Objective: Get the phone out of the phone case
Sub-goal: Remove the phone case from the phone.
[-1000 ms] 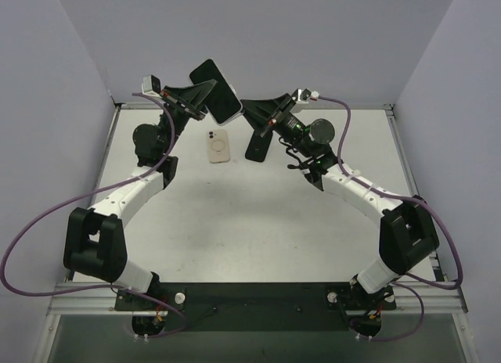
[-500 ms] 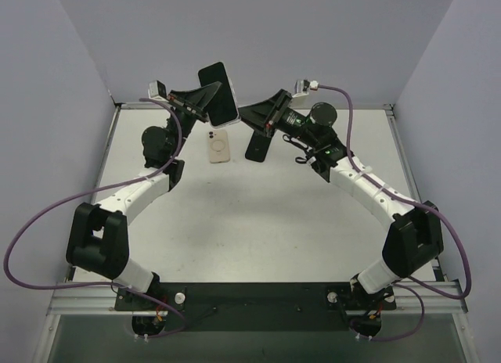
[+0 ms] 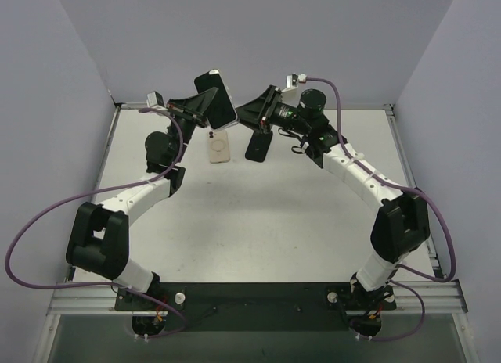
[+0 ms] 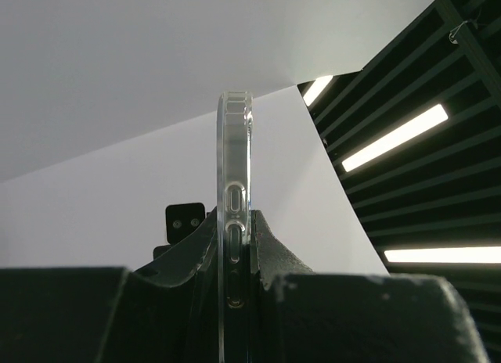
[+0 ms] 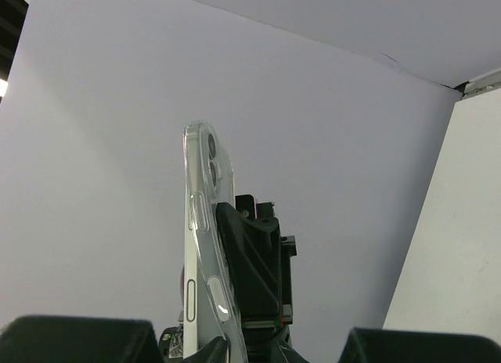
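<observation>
Above the far half of the table point(image 3: 258, 222), the phone point(image 3: 217, 97) sits partly in its clear phone case point(image 4: 235, 214), raised in the air and edge-on to both wrist cameras.

Left gripper point(image 3: 202, 105): closed on the phone case, one finger pressed to each broad face.

Right gripper point(image 3: 250, 115): just beside the phone's free side. In its own wrist view the fingers stand either side of the phone's lower edge, but whether they touch or pinch it cannot be told.

The phone is judged partly out of the case. The lower end of the case appears peeled.

Risks noted:

1. Drop. The item hangs well above the table on a single clamp. A prying force from the right gripper could lever it about the fingers, and the smooth clear plastic could slip free.
2. Self-defeating hold. The left fingers squeeze case and phone together. Pressure on the screen face would pin the phone inside the shell it must leave.
3. Wrong purchase. The right jaws likely need the case lip alone. Catching phone and case together would only tug the whole against the left hold.
4. Collision. The two grippers are close, so a small misalignment could bring finger against finger.
5. Fall zone. A white case point(image 3: 219, 146) and a dark handset point(image 3: 258, 146) lie on the table near the raised phone. A dropped phone could strike either.
</observation>
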`<state>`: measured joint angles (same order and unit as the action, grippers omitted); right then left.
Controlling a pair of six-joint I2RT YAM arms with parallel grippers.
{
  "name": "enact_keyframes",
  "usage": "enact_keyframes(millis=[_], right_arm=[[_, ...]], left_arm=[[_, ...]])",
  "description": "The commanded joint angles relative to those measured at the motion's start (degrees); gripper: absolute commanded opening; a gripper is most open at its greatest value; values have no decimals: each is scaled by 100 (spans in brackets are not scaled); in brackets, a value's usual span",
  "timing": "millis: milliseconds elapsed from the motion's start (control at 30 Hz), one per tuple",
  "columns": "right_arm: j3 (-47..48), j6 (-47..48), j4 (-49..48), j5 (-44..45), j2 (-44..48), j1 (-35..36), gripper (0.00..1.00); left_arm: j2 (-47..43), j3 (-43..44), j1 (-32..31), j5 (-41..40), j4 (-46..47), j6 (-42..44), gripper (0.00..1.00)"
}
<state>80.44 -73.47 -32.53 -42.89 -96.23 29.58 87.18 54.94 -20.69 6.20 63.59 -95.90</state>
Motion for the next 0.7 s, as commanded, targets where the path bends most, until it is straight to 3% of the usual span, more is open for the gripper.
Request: enact_keyframes(millis=[0,267,300,333,367,567,667], right_arm=[[15,571,1320,-175,-634,566,24],[375,536,1180,-562,-863,680,19],[349,501,1136,-597,-854,680,15],[323,492,1109,-632,-828,654,3],[262,466,1083,-624,-784,637,0],[-643,465,1047,-300,-99,180,0],[-1214,597,1275,42,358,-162,0]], left_arm=[[-588,342,-963,1446,1586,-166,0],[-368,368,-1113,1446,1647,-166,0],[-368,351,-1113,1446,1665,-192,0],[-351,325,-1113,1454,1683,-192,0],[-359,307,-1113,1472,1674,-175,0],[-456,263,-1087,1866,1051,194,0],[-526,167,-1069,2017,603,457,30]])
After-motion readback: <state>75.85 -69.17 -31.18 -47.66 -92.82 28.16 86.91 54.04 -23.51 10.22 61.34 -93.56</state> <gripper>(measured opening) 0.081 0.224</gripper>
